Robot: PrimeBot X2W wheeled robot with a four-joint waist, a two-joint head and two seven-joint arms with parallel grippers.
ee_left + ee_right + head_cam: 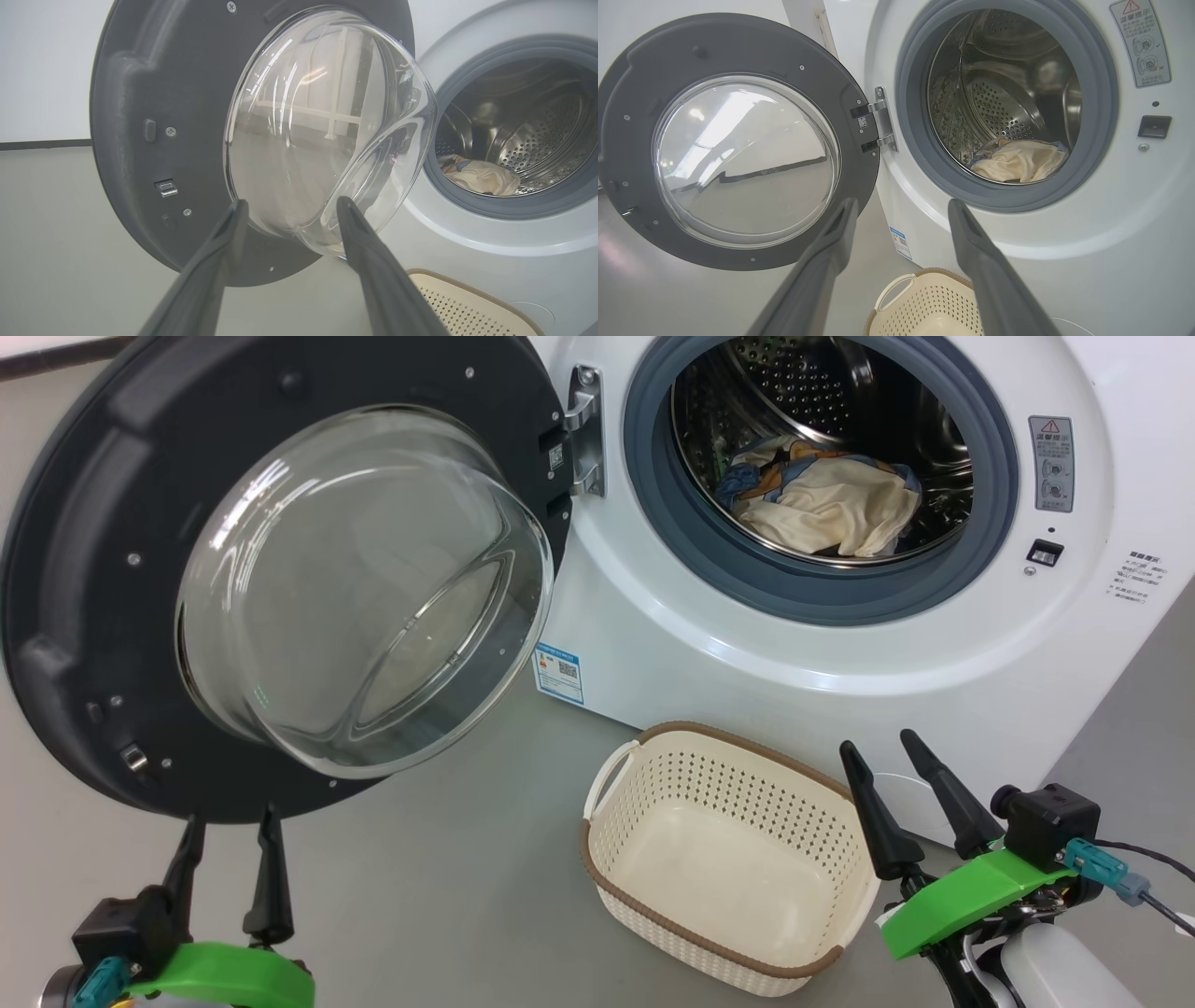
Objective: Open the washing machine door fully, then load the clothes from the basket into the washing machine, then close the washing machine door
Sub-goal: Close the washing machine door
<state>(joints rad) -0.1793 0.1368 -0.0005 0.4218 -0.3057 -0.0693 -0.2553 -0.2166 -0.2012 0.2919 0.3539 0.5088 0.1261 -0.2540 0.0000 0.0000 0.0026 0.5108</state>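
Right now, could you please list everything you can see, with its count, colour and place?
washing machine: one, white, grey gasket, straight ahead
washing machine door: one, black rim, clear glass bowl, swung open at the machine's left
clothes: one bundle, cream with blue and orange, inside the drum
basket: one, cream, brown rim, empty, on the floor before the machine
blue label: one, low on the machine's front
warning sticker: one, grey, right of the opening
floor: grey
left gripper: dark fingers, open, under the door
right gripper: dark fingers, open, right of the basket

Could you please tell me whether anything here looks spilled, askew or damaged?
Nothing stands out: the clothes lie inside the washing machine, the basket stands upright and empty, and the washing machine door hangs open.
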